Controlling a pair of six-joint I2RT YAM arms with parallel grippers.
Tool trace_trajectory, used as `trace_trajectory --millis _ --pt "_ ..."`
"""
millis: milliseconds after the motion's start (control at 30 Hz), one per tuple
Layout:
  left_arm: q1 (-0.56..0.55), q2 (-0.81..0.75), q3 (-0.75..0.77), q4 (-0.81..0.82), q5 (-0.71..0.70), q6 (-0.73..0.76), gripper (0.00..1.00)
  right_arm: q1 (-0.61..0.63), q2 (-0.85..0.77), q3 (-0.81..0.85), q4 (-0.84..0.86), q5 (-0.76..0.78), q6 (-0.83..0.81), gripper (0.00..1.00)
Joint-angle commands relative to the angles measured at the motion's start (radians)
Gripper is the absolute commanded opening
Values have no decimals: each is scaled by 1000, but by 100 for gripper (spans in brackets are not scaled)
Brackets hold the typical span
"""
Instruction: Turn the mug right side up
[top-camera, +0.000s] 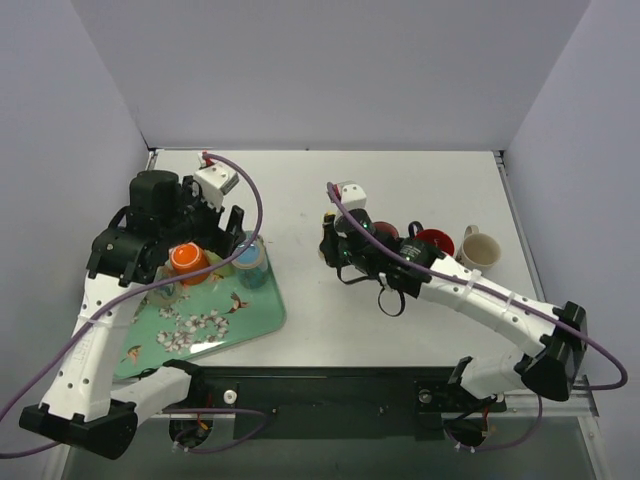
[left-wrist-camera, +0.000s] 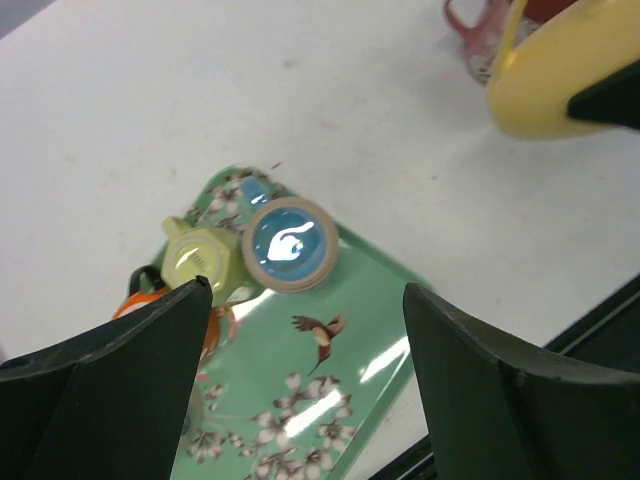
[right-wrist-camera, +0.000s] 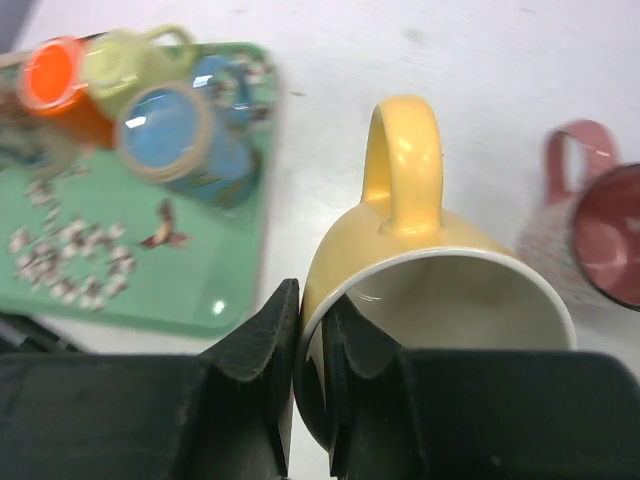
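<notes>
The yellow mug (right-wrist-camera: 400, 250) with a white inside is held by its rim in my right gripper (right-wrist-camera: 312, 300), one finger outside the wall and one inside. Its mouth faces the wrist camera and its handle (right-wrist-camera: 403, 160) points away. The left wrist view shows it at the upper right (left-wrist-camera: 555, 85). In the top view my right gripper (top-camera: 333, 245) is at the table's middle and hides the mug. My left gripper (left-wrist-camera: 307, 295) is open and empty above the green tray (left-wrist-camera: 350, 350); in the top view it (top-camera: 232, 232) is over the tray's far edge.
The tray (top-camera: 255, 315) at the near left holds an orange cup (top-camera: 187, 259), a pale green cup (top-camera: 215, 262) and a blue cup (top-camera: 250, 258). A red mug (top-camera: 435, 241), a cream mug (top-camera: 480, 248) and a pink mug (right-wrist-camera: 590, 220) stand to the right.
</notes>
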Motion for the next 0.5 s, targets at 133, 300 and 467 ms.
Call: trace_trajectory --millis 133,300,467 --pt "3 8 -94 -61 -324 122 89 -111 294 208 -225 133 85 0" --pt "9 14 -181 -50 -392 153 89 -147 457 298 -303 95 92 0" --pt "11 35 -197 -38 -355 152 89 -167 545 331 -314 55 98 0"
